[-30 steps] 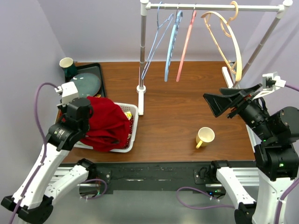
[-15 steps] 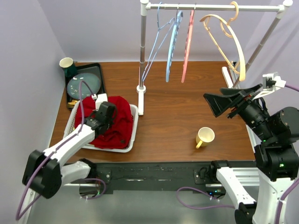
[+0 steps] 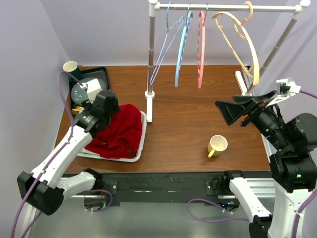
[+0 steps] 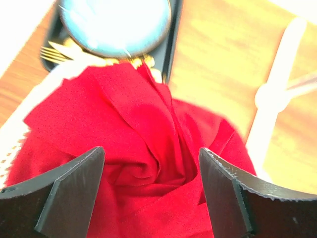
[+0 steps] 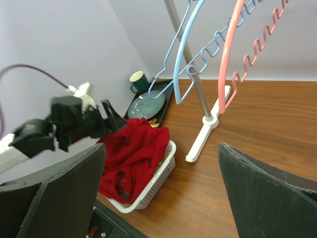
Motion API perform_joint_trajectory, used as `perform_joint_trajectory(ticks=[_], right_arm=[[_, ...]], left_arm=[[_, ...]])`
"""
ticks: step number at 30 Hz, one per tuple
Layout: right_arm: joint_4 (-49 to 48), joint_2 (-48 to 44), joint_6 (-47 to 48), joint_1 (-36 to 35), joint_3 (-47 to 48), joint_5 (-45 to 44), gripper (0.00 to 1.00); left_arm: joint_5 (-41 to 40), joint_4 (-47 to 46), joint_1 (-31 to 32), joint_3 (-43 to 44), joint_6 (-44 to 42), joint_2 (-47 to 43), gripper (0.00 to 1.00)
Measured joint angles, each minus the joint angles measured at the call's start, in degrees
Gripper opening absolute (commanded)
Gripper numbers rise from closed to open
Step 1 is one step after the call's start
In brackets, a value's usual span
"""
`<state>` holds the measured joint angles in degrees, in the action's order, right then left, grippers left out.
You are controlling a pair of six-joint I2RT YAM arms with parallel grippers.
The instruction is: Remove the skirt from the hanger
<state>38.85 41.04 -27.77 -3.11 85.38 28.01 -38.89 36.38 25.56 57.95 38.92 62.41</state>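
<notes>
The red skirt [image 3: 121, 133] lies crumpled in the white basket [image 3: 142, 140] at the left of the table, off any hanger. My left gripper [image 3: 95, 124] hovers just over it, jaws open, with folds of the skirt [image 4: 138, 144] below the gap and nothing between the fingers [image 4: 74, 188]. Several bare hangers hang on the rail, among them a pink hanger [image 3: 201, 49] and a blue hanger [image 3: 182, 47]. My right gripper [image 3: 224, 110] stands open in the air at the right, far from the skirt [image 5: 133, 148] and basket [image 5: 158, 183].
The rack's white post and foot [image 3: 148, 101] stand beside the basket. A black tray [image 3: 106, 79] with a teal plate [image 3: 81, 91] and a green mug [image 3: 72, 69] sits at the back left. A yellow mug [image 3: 217, 145] stands front right.
My left gripper has opened and let the skirt go into the basket, then drawn back toward the tray. The pink hanger has swung to the right. The right arm has not moved.
</notes>
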Motion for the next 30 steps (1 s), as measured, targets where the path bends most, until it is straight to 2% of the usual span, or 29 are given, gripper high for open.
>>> perform_joint_trajectory(ticks=[5,7,11,12,14,15,18,20,23,26,28,29,30], right_arm=[[0.2,-0.4,0.2,0.0,0.0,0.0,0.99],[0.2,-0.5,0.3,0.0,0.0,0.0,0.99],[0.2,-0.5,0.3,0.0,0.0,0.0,0.99],[0.1,-0.5,0.3,0.0,0.0,0.0,0.99],[-0.2,-0.5,0.2,0.0,-0.3,0.0,0.99],[-0.3,-0.5,0.2,0.0,-0.6,0.0,0.99],[-0.3,-0.6,0.3,0.0,-1.4,0.0,0.98],[-0.2,-0.5,0.4,0.0,-1.5,0.0,0.98],[-0.1,-0.4,0.4,0.0,-1.3,-0.3,0.98],[0.5,-0.1,0.4,0.0,-0.2,-1.4,0.95],[0.5,-0.1,0.2,0.0,0.2,-1.6,0.95],[0.3,-0.1,0.0,0.0,0.2,-1.6,0.95],[0.2,-0.1,-0.3,0.0,0.2,-1.5,0.95]], left_arm=[[-4.1,11.8,0.0,10.9,5.7,1.7,0.83],[-5.2,17.8,0.0,14.2,8.8,3.2,0.79],[-6.4,26.8,0.0,17.7,13.1,3.9,0.65],[-6.3,27.7,0.0,17.8,13.9,3.3,0.57],[-5.5,27.3,0.0,15.9,14.9,0.7,0.49],[-4.7,25.4,0.0,13.0,15.3,-1.6,0.40],[-1.7,19.8,0.0,0.3,16.7,-7.6,0.33],[0.4,14.7,0.0,-7.8,17.9,-7.8,0.30],[4.2,6.7,0.0,-17.7,21.4,-1.1,0.31],[3.5,3.4,-0.1,-18.8,23.3,2.9,0.38],[3.6,4.1,-0.2,-17.3,23.9,2.8,0.48],[4.0,5.5,-0.3,-15.5,24.0,2.9,0.57],[4.3,6.4,-0.4,-14.0,23.5,3.0,0.61]])
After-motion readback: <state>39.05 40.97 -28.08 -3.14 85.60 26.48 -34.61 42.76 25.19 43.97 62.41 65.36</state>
